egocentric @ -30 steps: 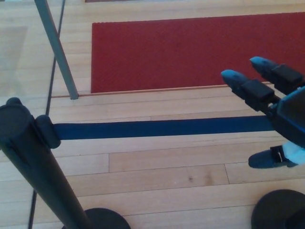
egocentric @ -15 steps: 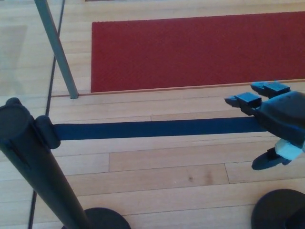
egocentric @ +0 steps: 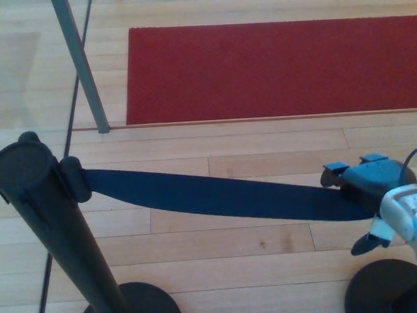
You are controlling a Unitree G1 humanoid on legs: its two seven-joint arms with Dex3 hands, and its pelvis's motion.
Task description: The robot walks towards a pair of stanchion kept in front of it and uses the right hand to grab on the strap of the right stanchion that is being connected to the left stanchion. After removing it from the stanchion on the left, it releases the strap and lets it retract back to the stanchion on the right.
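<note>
Head view: the right robot hand [egocentric: 366, 195] sits at the right edge of the picture, fingers [egocentric: 335, 172] curled over the top edge of the strap [egocentric: 221, 194] and thumb below it, so it is closed on the strap near the right end. The left robot hand does not show.

The strap runs from this grip leftward to the connector on the head of the left stanchion [egocentric: 39, 195], where it remains attached. It hangs twisted, its flat face turned partly upward along the middle.

Risks, as judged:
- The strap end may stay seated in the left connector if the pull runs along the strap and does not lift the clip out; the post could then tip.
- The flat webbing may slip through the fingers, since the hold covers only a narrow band.
- On release, a twisted strap may retract unevenly or snap back.

Materials: the strap is dark blue woven webbing, flat and flexible. The post is a matte black cylinder with a round cap. The round base of the right stanchion [egocentric: 381, 287] is black. The floor [egocentric: 228, 248] is pale wood plank, with a red ribbed carpet [egocentric: 273, 68] beyond.
</note>
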